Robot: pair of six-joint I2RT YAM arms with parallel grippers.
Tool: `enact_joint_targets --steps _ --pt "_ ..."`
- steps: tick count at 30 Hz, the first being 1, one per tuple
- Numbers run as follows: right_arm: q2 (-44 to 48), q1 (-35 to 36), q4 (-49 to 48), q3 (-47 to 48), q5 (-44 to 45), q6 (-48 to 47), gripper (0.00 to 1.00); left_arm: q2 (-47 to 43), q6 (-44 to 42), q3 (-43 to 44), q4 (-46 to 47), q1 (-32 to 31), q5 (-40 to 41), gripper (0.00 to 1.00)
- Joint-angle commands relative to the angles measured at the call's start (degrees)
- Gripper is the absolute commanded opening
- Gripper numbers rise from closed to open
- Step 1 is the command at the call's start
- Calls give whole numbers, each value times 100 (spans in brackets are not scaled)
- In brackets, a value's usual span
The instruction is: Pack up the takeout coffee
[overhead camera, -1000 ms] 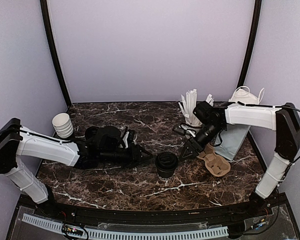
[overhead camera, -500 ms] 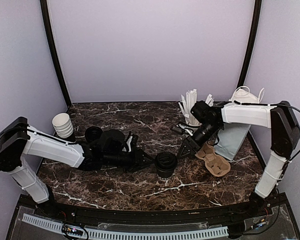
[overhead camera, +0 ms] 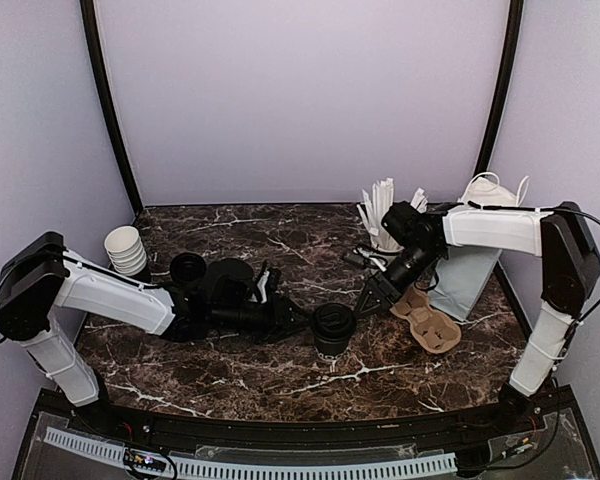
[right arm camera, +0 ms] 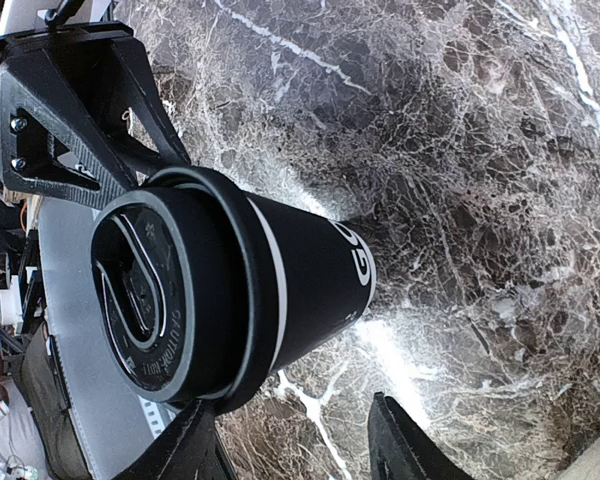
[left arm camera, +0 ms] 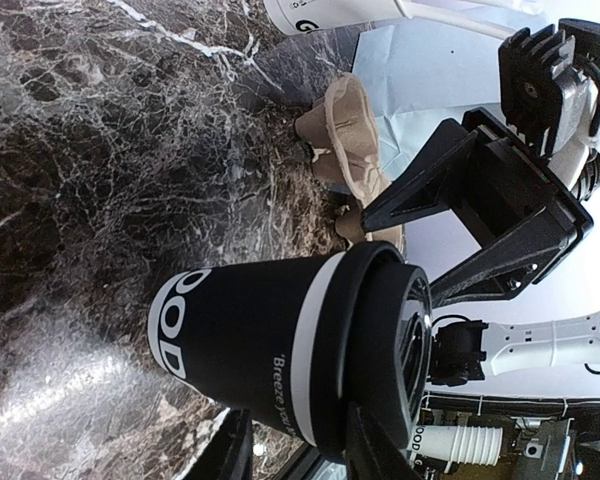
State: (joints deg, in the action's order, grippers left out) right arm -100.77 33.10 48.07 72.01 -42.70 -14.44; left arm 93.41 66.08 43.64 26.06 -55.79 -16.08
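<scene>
While the takeout coffee (overhead camera: 333, 327) is standing upright on the dark marble bench (overhead camera: 280, 235), near the middle and towards the front edge, both arms are reaching in at it from opposite sides. The left tool (overhead camera: 300, 318) is lying low just beside the cup's left side. Its jaws are standing narrowly apart with nothing clamped between them, and whether a fingertip is touching the cup cannot be told. The right tool (overhead camera: 368, 305) is hanging near the cup's right side, a little behind it, with its jaws standing fairly wide and holding nothing. Both wrist views are showing the cup's dark wall with white lettering, a thin white band under the rim and a round black lid. A brown cardboard cup carrier (overhead camera: 429, 325) is lying to the right of the cup, apart from it, and a pale paper bag (overhead camera: 470, 275) is sitting just behind the carrier. A stack of white cups (overhead camera: 126, 250) is standing at the back left.
</scene>
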Motion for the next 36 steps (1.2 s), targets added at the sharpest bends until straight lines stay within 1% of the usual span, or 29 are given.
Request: enact_joint_targets --steps 1,7,11,13,17,19,20,23,28,36 --pt "-107 -21 -29 121 -141 20 54 230 78 77 170 -28 -159 32" --pt "-218 -1 -18 105 -245 11 56 391 102 96 206 -28 -226 30" --pt "-332 35 -116 16 -27 128 55 498 105 115 118 -33 -265 28" --pt "-401 87 -218 -73 373 263 54 555 111 98 -15 -29 -283 25" --pt "-699 157 -512 -411 1774 732 48 706 109 -104 -618 -28 -196 21" --pt "-953 156 -449 -476 2080 756 45 834 114 -264 -714 -26 -265 20" --pt "-1086 155 -440 -499 2112 758 45 951 124 -319 -707 -27 -300 19" --pt "-1136 191 -423 -433 2049 745 44 1221 309 -633 -310 -27 -528 18" --pt "-988 205 -387 -350 1949 627 44 1344 258 -683 -212 -28 -523 16" --pt "-646 204 -355 -354 1691 352 46 1206 -216 -197 -861 -28 -219 16"
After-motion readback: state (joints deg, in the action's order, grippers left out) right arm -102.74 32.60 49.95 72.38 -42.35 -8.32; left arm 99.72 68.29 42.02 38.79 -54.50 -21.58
